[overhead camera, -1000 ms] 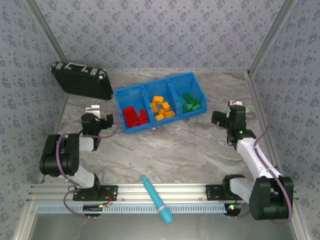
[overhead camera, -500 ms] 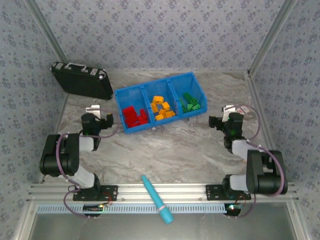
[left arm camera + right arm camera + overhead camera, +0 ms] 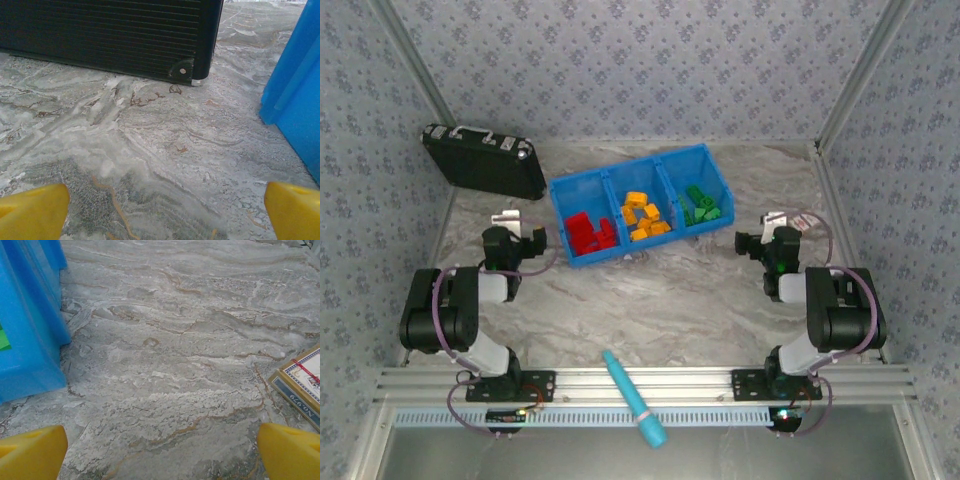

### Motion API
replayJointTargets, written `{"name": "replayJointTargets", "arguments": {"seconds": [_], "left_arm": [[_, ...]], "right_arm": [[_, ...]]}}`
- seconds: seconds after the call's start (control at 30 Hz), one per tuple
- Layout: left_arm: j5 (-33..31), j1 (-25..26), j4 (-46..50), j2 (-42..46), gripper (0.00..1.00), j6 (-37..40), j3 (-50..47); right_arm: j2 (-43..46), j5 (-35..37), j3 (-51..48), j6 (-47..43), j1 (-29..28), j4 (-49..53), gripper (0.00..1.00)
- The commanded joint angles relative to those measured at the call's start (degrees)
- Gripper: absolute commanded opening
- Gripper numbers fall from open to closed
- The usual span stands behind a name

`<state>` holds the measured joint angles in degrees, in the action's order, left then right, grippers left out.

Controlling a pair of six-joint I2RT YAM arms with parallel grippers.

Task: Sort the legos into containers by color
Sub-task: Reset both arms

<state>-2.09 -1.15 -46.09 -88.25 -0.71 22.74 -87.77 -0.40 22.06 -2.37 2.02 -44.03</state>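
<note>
The bright blue bin [image 3: 578, 260] stands at the back middle of the table, its three compartments side by side. Red legos [image 3: 588, 232] lie in the left one, orange-yellow legos [image 3: 643, 215] in the middle, green legos [image 3: 700, 205] in the right. My left gripper [image 3: 510, 232] rests low to the left of the bin, open and empty [image 3: 165, 212], with the bin's wall [image 3: 295, 95] at its right. Right of the bin, my right gripper [image 3: 770, 233] is low, open and empty [image 3: 162, 452]. The bin's corner [image 3: 30, 335] and a sliver of green lego [image 3: 3, 340] lie to its left.
A black hard case [image 3: 485, 160] leans at the back left, close ahead of the left gripper [image 3: 105, 35]. A light-blue pen-like tool [image 3: 633, 400] lies across the front rail. A small printed card [image 3: 300, 382] sits by the right gripper. Patterned walls enclose the table.
The right arm has folded back toward its base, and its gripper has drawn slightly nearer and lower beside the bin. The left arm and the legos have not moved.
</note>
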Motion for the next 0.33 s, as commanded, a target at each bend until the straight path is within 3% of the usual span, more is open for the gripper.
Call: {"name": "replayJointTargets", "arguments": {"seconds": [0.0, 0.3], "left_arm": [[1.3, -0.4, -0.2, 0.3, 1.00, -0.9, 1.1], [0.7, -0.2, -1.2, 0.3, 1.00, -0.9, 0.5]], "right_arm": [[0.6, 1.1, 0.6, 0.4, -0.2, -1.8, 0.99], [0.6, 2.0, 0.5, 0.2, -0.6, -2.1, 0.99]]}}
